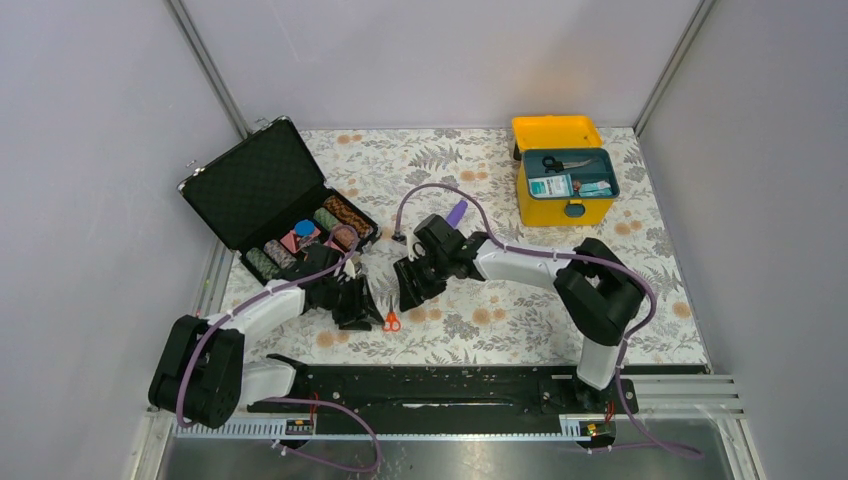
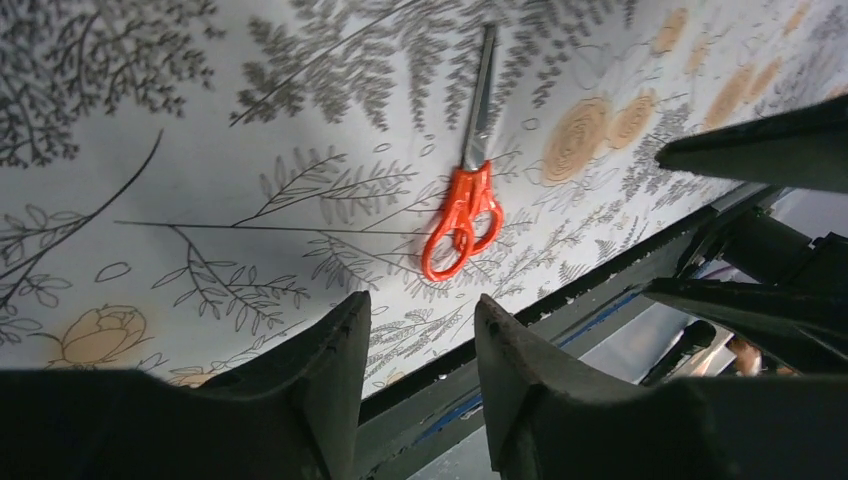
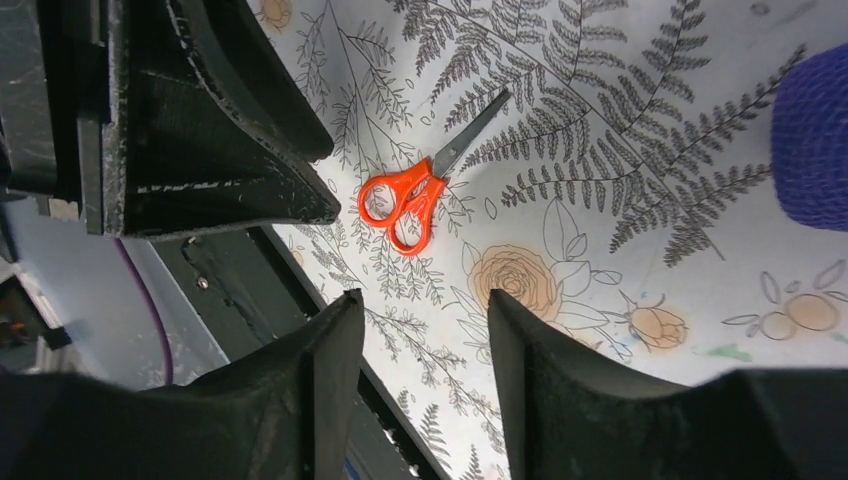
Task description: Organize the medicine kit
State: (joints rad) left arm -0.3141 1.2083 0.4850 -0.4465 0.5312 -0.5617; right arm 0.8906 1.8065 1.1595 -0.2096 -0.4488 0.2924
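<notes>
Top external view shows you the medicine kit (image 1: 565,210) at the far right of the floral surface (image 1: 520,325), close behind the right arm. Its yellow lid (image 1: 555,131) is tipped back, so the teal inner tray (image 1: 612,178) is in view with dark-handled scissors (image 1: 567,163) and small boxes (image 1: 553,186) lying in it.

Your left tool (image 1: 357,305) and right tool (image 1: 410,285) are both low over the surface near the middle, close to each other. A pair of orange-handled scissors (image 1: 391,321) lies flat between them, slightly nearer the bases.

Left wrist view: the left tool (image 2: 420,310) has its fingers apart with nothing between them. The orange-handled scissors (image 2: 462,215) sit just beyond the fingertips, blades together and pointing away, untouched. Part of the right tool shows at the right edge.

Right wrist view: the right tool (image 3: 425,305) also has its fingers apart and holds nothing. The scissors (image 3: 405,200) lie beyond the gap, and the left tool fills the upper left corner just beside the orange handles. A blue-purple woven roll (image 3: 815,140) rests on the surface at the right edge, apart from the scissors.

On the far left you have an open black case (image 1: 260,185) with colourful rolls (image 1: 318,232) in its lower half, just behind the left arm.
</notes>
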